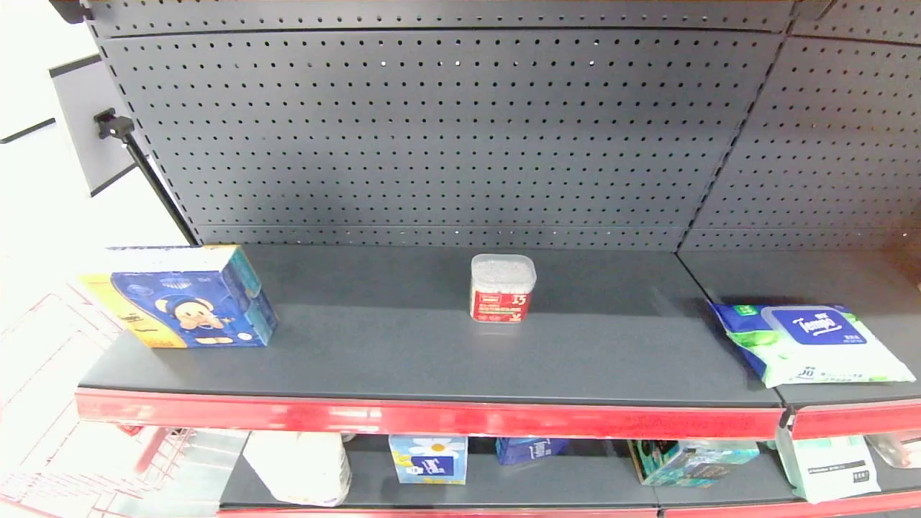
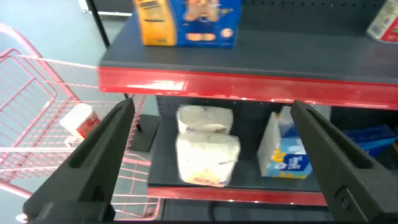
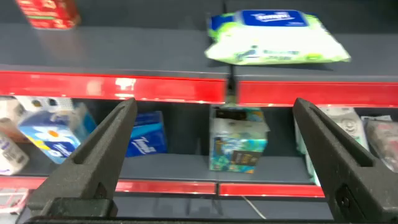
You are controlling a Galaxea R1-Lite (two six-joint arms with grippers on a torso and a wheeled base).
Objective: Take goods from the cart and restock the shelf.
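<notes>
Our left gripper (image 2: 212, 107) hangs wide open and empty before the red shelf edge (image 2: 249, 84), facing white wrapped paper packs (image 2: 205, 152) on the lower shelf (image 2: 249, 185). The pink wire cart (image 2: 31, 112) stands beside it, carrying a small white-and-red package (image 2: 78, 120). Our right gripper (image 3: 214, 104) is likewise spread wide, holding nothing, in front of the edge where a wet wipes pack (image 3: 273, 37) lies flat. On the upper shelf (image 1: 432, 352) a blue cartoon-printed carton (image 1: 183, 295) stands at the left end and a cotton swab tub (image 1: 502, 288) stands mid-shelf, well apart.
</notes>
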